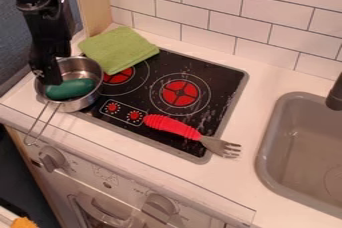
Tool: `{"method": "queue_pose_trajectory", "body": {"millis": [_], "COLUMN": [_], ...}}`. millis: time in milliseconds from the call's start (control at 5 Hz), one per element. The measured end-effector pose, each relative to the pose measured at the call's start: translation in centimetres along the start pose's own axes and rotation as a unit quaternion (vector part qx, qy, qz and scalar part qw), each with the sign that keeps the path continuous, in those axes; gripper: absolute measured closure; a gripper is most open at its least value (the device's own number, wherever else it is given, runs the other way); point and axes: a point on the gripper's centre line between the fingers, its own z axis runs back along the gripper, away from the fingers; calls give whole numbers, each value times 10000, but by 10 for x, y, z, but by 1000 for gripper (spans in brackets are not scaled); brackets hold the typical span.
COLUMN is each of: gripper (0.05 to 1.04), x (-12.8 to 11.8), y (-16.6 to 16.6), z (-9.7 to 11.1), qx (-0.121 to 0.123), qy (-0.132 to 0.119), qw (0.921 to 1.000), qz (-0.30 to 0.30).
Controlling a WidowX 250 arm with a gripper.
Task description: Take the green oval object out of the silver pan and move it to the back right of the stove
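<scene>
Although the green object (70,88) lay inside the pot (83,103), the gripper (51,78) was not clear of it, and its jaws were open, not clamping the object.

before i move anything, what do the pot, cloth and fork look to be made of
Pot: shiny metal, likely steel, given its bright reflections. Cloth: matte fabric, perhaps terry, with soft rounded edges. Fork: grey, metal-looking head; ridged red handle, probably plastic or rubber.

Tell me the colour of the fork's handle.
The fork's handle is red, seen best in the camera view.
</scene>
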Motion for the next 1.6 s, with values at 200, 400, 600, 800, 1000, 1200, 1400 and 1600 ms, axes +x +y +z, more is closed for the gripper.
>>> {"method": "queue_pose_trajectory", "body": {"millis": [200, 400, 600, 800, 1000, 1200, 1400, 1600], "gripper": [82, 82, 82, 82, 82, 117, 435, 633], "x": [-2, -1, 0, 2, 0, 4, 10, 12], "y": [4, 7, 10, 11, 2, 1, -2, -3], "z": [-4, -16, -26, -35, -49, -51, -56, -56], "qx": [96, 37, 46, 64, -92, -106, -245, -252], "qy": [72, 35, 5, -53, 24, 55, 122, 124], "qw": [9999, 9998, 9997, 9992, 9991, 9992, 9994, 9994], "qz": [82, 166, 245, 390, 418, 380, 225, 181]}}
